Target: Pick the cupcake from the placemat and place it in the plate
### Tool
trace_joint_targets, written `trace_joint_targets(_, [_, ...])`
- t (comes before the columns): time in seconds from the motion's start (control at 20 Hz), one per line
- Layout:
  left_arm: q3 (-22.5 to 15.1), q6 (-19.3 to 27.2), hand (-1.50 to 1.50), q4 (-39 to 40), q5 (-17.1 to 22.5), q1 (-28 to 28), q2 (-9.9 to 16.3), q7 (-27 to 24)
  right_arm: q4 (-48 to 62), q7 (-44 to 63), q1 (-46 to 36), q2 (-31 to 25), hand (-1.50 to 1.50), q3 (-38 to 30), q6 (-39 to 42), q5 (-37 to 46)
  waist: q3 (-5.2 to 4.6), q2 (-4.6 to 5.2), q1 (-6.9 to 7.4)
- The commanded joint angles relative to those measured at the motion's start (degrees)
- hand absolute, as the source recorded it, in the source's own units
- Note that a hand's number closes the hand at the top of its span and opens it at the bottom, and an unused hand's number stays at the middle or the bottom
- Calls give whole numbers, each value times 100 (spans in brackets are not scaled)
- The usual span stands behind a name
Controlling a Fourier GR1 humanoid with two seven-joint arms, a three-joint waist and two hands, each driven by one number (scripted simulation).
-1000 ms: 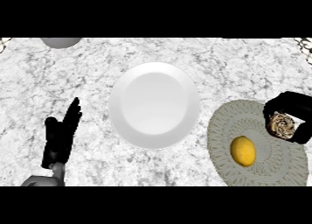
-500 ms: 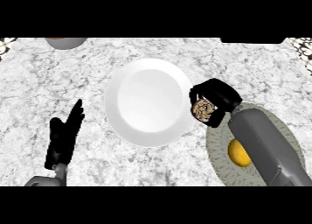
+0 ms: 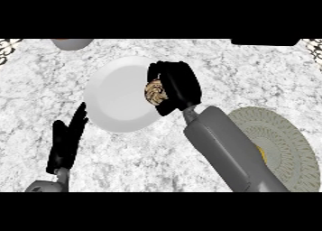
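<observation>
While right hand (image 3: 175, 85), fingers curled round cupcake (image 3: 154, 91), hovers over plate (image 3: 113, 101), release wants lowering upright first; left hand (image 3: 66, 140) rests open.

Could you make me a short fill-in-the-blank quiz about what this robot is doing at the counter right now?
1. The right hand is curled round a ____.
2. That hand is above the white ____, at its right side.
3. The left hand rests open over the marble counter, holding ____.
4. The round placemat lies to the ____ of the white dish.

Missing words: cupcake; plate; nothing; right
</observation>
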Motion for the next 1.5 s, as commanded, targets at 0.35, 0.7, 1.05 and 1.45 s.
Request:
trace_joint_targets(0.35, [-98, 101, 0, 62, -137, -94, -225, -89, -735, 4713, -1160, 125, 150, 1808, -870, 299, 19, 159, -16])
trace_joint_targets(0.7, [129, -14, 0, -309, -61, -25, -66, 211, 320, 4070, -1279, 125, 150, 1437, -919, -56, 25, 179, -84])
trace_joint_targets(1.05, [180, -101, 0, -290, -66, 177, -104, -80, 1252, 3342, -1212, 125, 150, 1061, -730, -706, 26, 193, -63])
trace_joint_targets(1.45, [291, -198, 0, -61, -67, 158, -90, -322, 2245, 2481, -1160, 124, 150, 837, 160, -1843, 24, 218, 29])
